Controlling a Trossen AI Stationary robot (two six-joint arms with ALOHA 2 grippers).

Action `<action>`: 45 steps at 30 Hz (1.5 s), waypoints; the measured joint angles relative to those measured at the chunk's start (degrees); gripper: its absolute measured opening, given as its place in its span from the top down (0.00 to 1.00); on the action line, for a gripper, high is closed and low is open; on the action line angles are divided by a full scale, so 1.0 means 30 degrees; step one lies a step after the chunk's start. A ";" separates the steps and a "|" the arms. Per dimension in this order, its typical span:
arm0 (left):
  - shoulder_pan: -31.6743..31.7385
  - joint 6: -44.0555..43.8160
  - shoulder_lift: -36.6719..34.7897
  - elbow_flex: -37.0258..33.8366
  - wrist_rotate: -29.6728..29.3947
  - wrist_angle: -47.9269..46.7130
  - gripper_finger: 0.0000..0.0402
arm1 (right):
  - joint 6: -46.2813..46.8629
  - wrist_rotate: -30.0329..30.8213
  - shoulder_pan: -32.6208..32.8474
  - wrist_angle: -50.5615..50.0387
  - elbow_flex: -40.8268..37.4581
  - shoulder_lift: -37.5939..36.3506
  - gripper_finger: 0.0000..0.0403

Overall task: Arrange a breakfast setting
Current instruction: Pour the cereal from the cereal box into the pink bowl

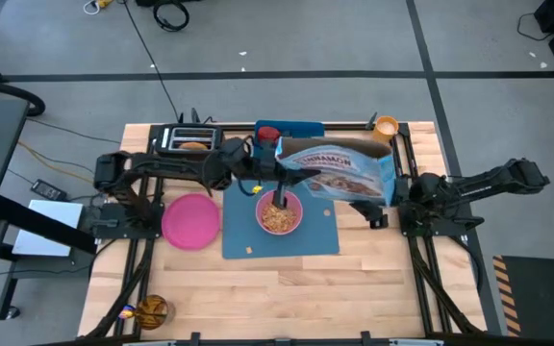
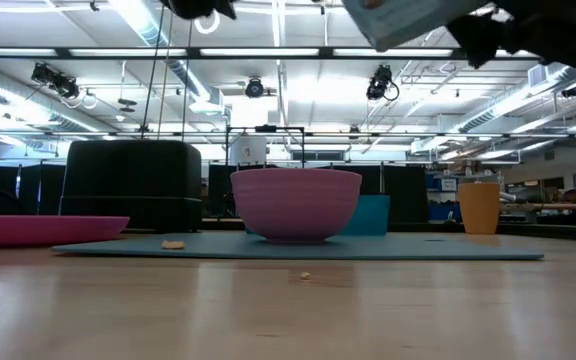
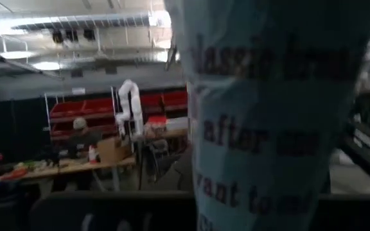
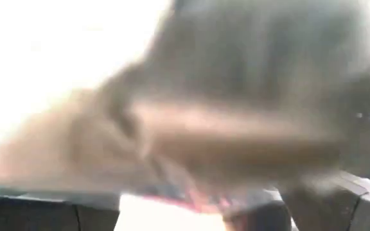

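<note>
Seen from above, the blue mat [image 1: 308, 238] lies mid-worktop [image 1: 354, 288], its near edge well back from the worktop's front edge, with a broad band of bare wood before it. The pink bowl [image 1: 280, 213] sits midway between the mat's left and right edges, filled with cereal; the pink plate [image 1: 191, 220] lies just off the mat's left edge. The orange cup [image 1: 386, 126] stands by the back right corner, the black toaster [image 1: 191, 140] at the back left. We see a cereal box [image 1: 339, 170] held tilted in the air above the mat's far edge, its mouth toward the bowl. The left gripper [image 1: 258, 183] is at the box's left end with its jaws drawn together, though we cannot tell whether they pinch the box. The right gripper [image 1: 368, 205] is under the box's right end; its jaws stand wide open. In the low view, crumbs [image 2: 173, 243] lie on the mat beside the bowl.
</note>
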 joint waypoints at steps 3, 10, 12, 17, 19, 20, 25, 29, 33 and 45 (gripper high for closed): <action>-0.0055 0.0755 -0.1272 0.0001 0.0000 -0.2286 0.96 | 0.0450 0.0259 0.0015 -0.3103 0.0005 -0.1667 0.08; -0.0289 0.0694 -0.3479 0.0001 -0.0397 -0.5423 0.97 | 0.1340 0.1239 0.0022 -1.4463 0.2518 -0.5145 0.09; -0.0289 0.0320 -0.4020 0.0001 -0.0402 -0.6276 0.97 | 0.1884 0.1585 0.0022 -1.8495 0.4057 -0.5626 0.09; -0.1282 0.0100 -0.4776 0.0019 0.0177 -0.7857 0.97 | 0.4344 0.3250 0.0022 -2.5017 0.7327 -0.5839 0.09; -0.2009 0.0305 -0.4714 0.0021 0.0253 -0.8390 0.97 | 0.4972 0.4070 0.0022 -2.6110 0.8018 -0.5698 0.10; -0.2415 0.0474 -0.4556 0.0016 0.0199 -0.8421 0.97 | 0.5158 0.4487 0.0022 -2.6292 0.8270 -0.5582 0.11; -0.4649 0.1687 -0.3284 0.0016 -0.2102 -0.8189 0.97 | 0.4957 0.6134 0.0022 -2.6335 0.9346 -0.4980 0.13; -0.6306 0.2370 -0.1620 0.0016 -0.4835 -0.7164 0.97 | 0.4012 0.7619 -0.0015 -2.6284 1.0362 -0.4724 0.14; -0.7313 0.2338 0.0477 0.0050 -0.6075 -0.4831 0.97 | 0.3310 0.8299 -0.0015 -2.6426 1.1350 -0.4545 0.14; -0.4777 0.0207 0.4711 0.0602 -0.8693 -0.2055 0.97 | 0.0807 0.8741 -0.0008 -2.5773 1.5127 -0.4343 0.14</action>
